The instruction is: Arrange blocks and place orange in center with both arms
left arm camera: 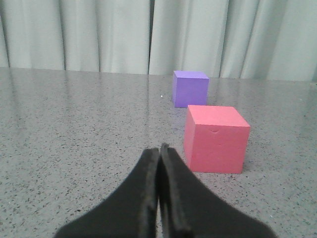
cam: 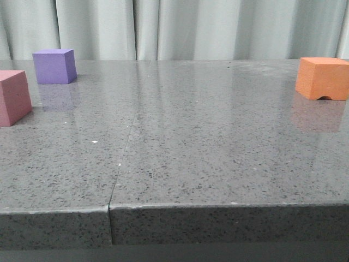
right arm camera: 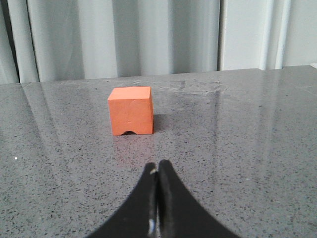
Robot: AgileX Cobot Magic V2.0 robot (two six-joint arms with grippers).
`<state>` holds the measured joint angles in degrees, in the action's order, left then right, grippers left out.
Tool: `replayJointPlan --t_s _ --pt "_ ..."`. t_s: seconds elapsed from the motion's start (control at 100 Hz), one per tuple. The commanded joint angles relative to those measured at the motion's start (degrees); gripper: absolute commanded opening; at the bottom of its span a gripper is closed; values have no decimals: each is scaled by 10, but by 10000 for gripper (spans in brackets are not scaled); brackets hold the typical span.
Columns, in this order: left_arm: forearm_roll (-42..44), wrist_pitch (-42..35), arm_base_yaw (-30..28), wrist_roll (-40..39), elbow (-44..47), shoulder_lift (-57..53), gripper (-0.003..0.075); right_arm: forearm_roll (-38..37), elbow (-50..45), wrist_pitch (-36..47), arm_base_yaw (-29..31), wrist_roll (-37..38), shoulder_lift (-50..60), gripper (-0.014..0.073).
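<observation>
The orange block (cam: 323, 78) with an arched notch in its bottom edge stands at the far right of the table; the right wrist view shows the orange block (right arm camera: 131, 110) some way ahead of my right gripper (right arm camera: 158, 166), which is shut and empty. A purple cube (cam: 54, 66) sits at the back left, and a pink-red cube (cam: 13, 97) is at the left edge, nearer the front. In the left wrist view the pink-red cube (left arm camera: 216, 138) lies just ahead and to one side of my shut, empty left gripper (left arm camera: 159, 148), with the purple cube (left arm camera: 190, 88) behind it. Neither gripper shows in the front view.
The grey speckled table (cam: 180, 142) has a seam (cam: 121, 158) running front to back left of centre. A pale curtain (cam: 180, 27) hangs behind the table's far edge.
</observation>
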<state>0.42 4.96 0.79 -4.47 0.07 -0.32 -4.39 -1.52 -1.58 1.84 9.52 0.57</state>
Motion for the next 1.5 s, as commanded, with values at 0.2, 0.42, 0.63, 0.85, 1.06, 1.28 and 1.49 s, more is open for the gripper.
replayJointPlan --t_s 0.2,0.42,0.63,0.85,1.06,1.28,1.49 --pt "-4 -50 1 0 22 -16 -20 -6 14 74 2 -4 10 -69" --pt "-4 -50 1 0 22 -16 -20 -6 78 -14 2 -4 8 -69" --pt "-4 -50 1 0 22 -16 -20 -6 175 -177 2 -4 -31 -69" --pt "-4 -50 1 0 22 -16 -20 -6 269 -251 2 -4 -144 -69" --pt "-4 -50 1 0 22 -16 -20 -6 368 -309 2 -4 -283 -68" --pt "-4 -50 1 0 22 -16 -20 1 478 -354 2 -5 -432 52" --pt "-4 -50 1 0 22 -16 -20 3 577 -395 2 -6 -555 517"
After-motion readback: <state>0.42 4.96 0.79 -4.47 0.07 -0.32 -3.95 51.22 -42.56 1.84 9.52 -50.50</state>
